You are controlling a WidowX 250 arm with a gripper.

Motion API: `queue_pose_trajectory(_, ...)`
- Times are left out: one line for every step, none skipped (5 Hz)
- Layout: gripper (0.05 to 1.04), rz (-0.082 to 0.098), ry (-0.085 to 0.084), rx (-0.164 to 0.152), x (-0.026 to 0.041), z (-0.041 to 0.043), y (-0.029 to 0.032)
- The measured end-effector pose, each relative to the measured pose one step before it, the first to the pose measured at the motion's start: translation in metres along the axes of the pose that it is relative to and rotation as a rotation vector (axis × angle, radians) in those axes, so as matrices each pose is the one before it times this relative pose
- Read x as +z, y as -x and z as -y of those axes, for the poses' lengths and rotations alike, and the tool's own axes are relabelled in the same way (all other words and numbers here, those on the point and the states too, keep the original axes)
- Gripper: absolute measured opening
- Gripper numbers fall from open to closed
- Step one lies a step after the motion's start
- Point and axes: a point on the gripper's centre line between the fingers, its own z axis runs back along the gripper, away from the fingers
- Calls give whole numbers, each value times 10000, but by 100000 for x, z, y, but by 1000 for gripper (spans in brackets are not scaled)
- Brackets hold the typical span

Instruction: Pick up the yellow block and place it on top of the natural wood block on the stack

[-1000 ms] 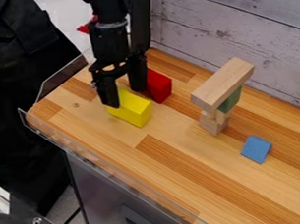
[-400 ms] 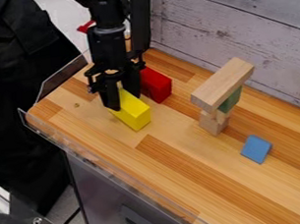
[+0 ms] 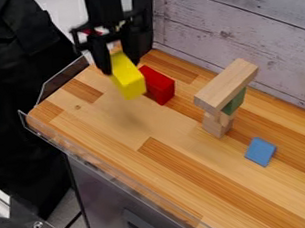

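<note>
While the wooden table [image 3: 208,181] spread out around the red block [image 3: 158,88], a low clear guard [image 3: 106,160] ran along its near edge, on the camera's side of that block. Nearest among the blocks, the blue block [image 3: 260,151] lay on the tabletop, well to the right of the red block and closer to the camera. Farther back, though still to the red block's right, stood a small stack: a pale wooden base [image 3: 217,125] at the bottom, a green block [image 3: 235,102] higher up, and a long wooden beam [image 3: 226,85] laid across the top. Just left of the red block in the view, the yellow block [image 3: 127,78] hung above the table at a slant, with a soft shadow on the wood below. Whether it touched the red block could not be told. The black gripper [image 3: 120,66], above and to the left of the red block, had its two fingers clamped on the yellow block, one at either side. Beyond the red block rose a wall of pale, weathered planks [image 3: 241,23].
</note>
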Motion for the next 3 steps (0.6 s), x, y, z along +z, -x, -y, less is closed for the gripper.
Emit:
queue_pose_trajectory(551, 55, -552, -2447, 2529, 1403, 875)
queue_pose_trajectory(551, 220, -355, -2452, 2288, 2448, 1157)
queue_pose_trajectory(551, 347, -656, -2417, 1219, 2603, 854)
